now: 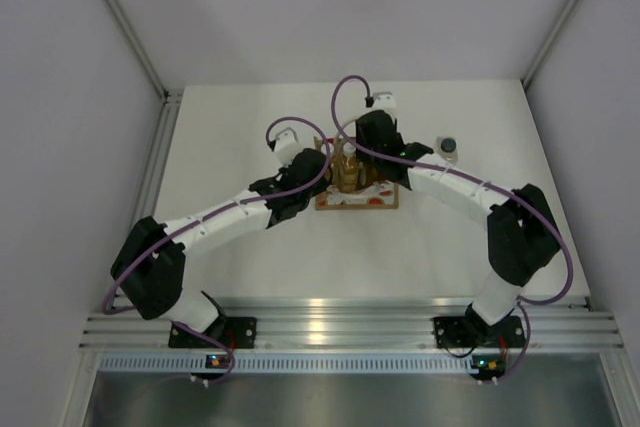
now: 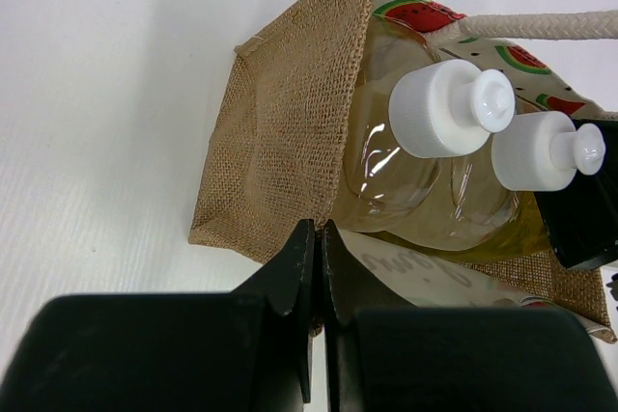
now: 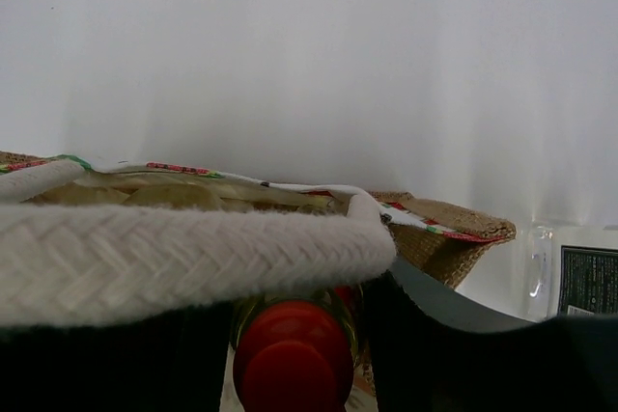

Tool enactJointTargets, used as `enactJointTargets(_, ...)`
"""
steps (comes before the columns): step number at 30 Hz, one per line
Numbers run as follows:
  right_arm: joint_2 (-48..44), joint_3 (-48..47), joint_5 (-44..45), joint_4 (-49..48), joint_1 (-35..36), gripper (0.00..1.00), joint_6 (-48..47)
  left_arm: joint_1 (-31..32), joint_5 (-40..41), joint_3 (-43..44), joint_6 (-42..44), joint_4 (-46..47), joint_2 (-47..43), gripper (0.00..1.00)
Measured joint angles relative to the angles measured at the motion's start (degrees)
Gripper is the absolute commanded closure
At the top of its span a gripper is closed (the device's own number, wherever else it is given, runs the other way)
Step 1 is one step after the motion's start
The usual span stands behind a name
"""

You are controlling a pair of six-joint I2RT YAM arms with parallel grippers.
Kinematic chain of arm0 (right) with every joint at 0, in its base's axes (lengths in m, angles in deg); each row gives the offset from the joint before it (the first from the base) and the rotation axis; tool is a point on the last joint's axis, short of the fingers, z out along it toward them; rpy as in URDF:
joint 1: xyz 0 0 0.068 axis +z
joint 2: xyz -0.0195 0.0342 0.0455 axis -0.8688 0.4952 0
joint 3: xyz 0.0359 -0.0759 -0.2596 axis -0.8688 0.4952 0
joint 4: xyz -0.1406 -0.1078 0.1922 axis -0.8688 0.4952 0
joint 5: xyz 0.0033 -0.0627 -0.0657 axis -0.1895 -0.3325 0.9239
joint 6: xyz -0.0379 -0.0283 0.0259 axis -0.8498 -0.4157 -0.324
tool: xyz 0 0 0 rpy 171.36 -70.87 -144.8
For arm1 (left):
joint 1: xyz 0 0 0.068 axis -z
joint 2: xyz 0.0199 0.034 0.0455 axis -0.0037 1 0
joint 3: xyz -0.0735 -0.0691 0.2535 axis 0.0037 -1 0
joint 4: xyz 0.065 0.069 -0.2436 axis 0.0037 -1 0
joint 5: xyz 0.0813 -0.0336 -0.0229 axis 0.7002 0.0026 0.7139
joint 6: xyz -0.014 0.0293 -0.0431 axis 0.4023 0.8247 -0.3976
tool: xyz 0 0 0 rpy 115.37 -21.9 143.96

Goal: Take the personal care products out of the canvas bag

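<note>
Your right gripper (image 3: 290, 373) is spread, one finger on each side of the red cap (image 3: 290, 349), with the white handle (image 3: 183, 258) lying across them. Your left gripper (image 2: 315, 238) is pressed together on a corner of the bag (image 2: 280, 132), beside two amber bottles (image 2: 425, 190). The bag stands mid-table (image 1: 250, 257) — the clear bottle (image 1: 448, 147) stands apart on its right. Pale walls (image 1: 70, 97) enclose the white surface.

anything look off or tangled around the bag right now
Yes: the white rope handle of the bag lies across the right hand, just above the red cap between its fingers. It may snag on the way up. Nothing looks spilled.
</note>
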Motion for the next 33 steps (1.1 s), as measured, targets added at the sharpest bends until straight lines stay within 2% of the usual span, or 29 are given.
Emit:
enactJointTargets(1,0.00,-0.02,0.00,0.04,0.00,1.00,0.00,0.00,0.00,0.00,0.00,0.00,0.00,1.00)
enactJointTargets(16,-0.59,-6.16,-0.52,7.08,-0.13,1.00,-2.19,0.00,-0.04,0.00,-0.22,-0.02,0.00,1.00)
enactJointTargets(33,-0.81,-6.14,-1.42,8.63,-0.22,1.00,-2.67,0.00,-0.42,0.00,-0.50,0.00,0.00,1.00)
